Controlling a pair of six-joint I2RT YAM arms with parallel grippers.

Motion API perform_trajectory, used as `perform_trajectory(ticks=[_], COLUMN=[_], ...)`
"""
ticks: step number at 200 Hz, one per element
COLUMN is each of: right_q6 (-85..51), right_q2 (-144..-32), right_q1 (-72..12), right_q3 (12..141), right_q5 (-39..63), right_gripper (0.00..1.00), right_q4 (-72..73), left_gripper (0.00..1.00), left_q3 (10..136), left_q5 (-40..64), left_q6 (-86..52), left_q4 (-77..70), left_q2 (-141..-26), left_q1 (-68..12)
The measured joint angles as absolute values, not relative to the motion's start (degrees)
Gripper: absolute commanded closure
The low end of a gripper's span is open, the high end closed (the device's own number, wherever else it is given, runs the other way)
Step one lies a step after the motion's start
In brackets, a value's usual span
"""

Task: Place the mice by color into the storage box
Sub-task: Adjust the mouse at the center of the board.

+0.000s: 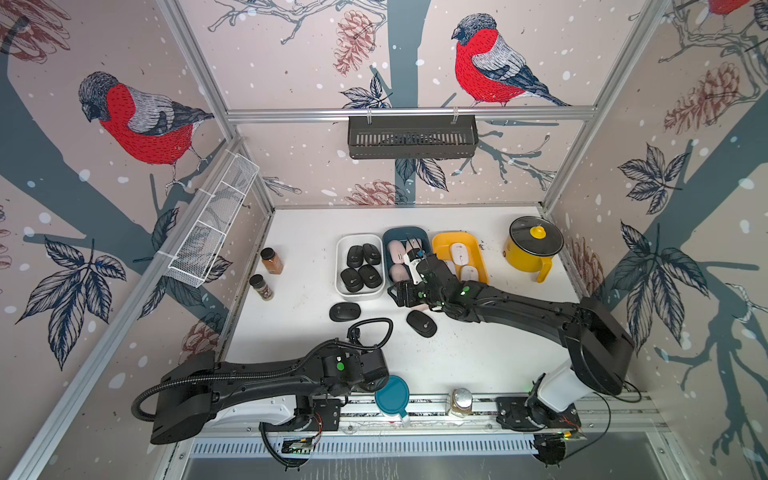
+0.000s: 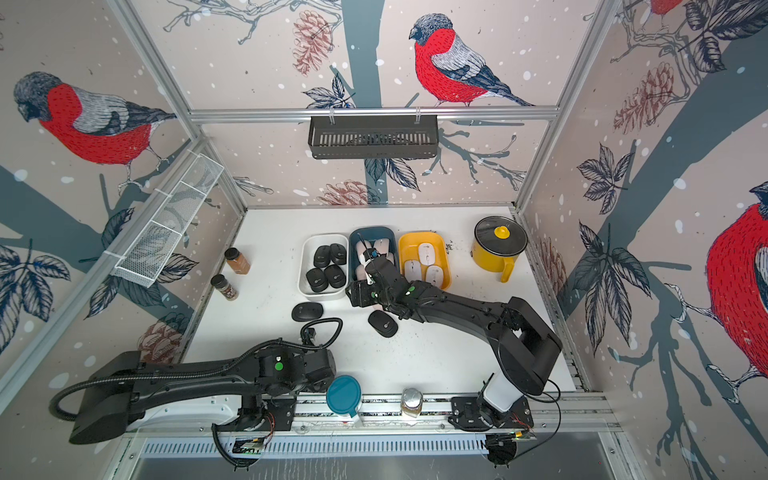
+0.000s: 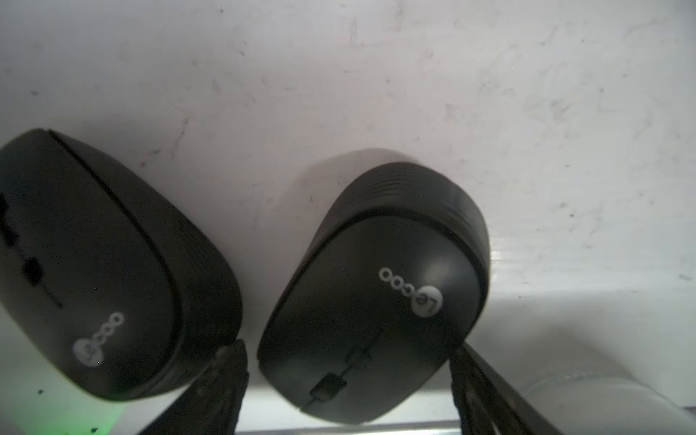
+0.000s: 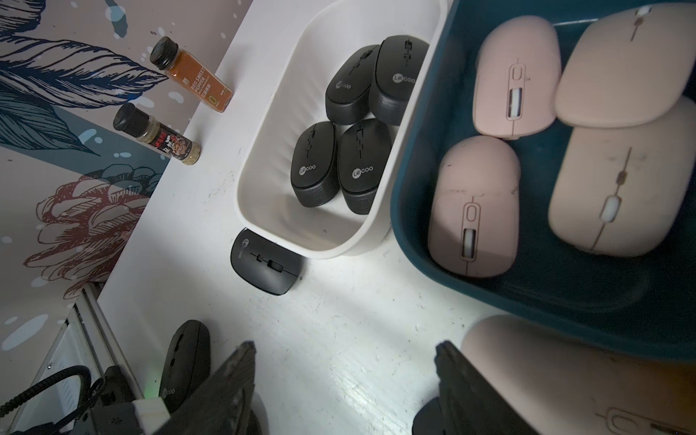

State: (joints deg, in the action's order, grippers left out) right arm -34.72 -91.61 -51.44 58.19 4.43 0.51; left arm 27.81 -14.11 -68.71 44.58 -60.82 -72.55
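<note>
Black mice point(image 1: 355, 255) sat in the white box point(image 1: 338, 270); two more point(image 1: 345, 311) point(image 1: 421, 323) and one pink mouse point(image 4: 546, 361) lay on the table point(image 1: 299, 232). Left fingers point(image 3: 229, 380) and right fingers point(image 4: 233, 376) stood apart, empty.

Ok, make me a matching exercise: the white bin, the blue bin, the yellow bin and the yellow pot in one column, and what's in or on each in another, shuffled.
1 white bin
2 blue bin
3 yellow bin
4 yellow pot

A white mice inside
B black mice inside
C pink mice inside
D lid on

Pairs: 1-B, 2-C, 3-A, 4-D
</note>
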Motion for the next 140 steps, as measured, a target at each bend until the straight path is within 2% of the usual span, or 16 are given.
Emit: perform_trajectory(ticks=[140], right_q6=[-35.99], right_q2=[-92.33], right_q1=[-51.70], right_q3=[58.28], right_q5=[6.39], right_gripper=[0.24], right_q4=[1.83], left_gripper=[0.19], left_q3=[26.39], left_q5=[-19.68], left_q6=[-70.00], left_q4=[43.27], left_q2=[-56.47], left_q1=[-70.91])
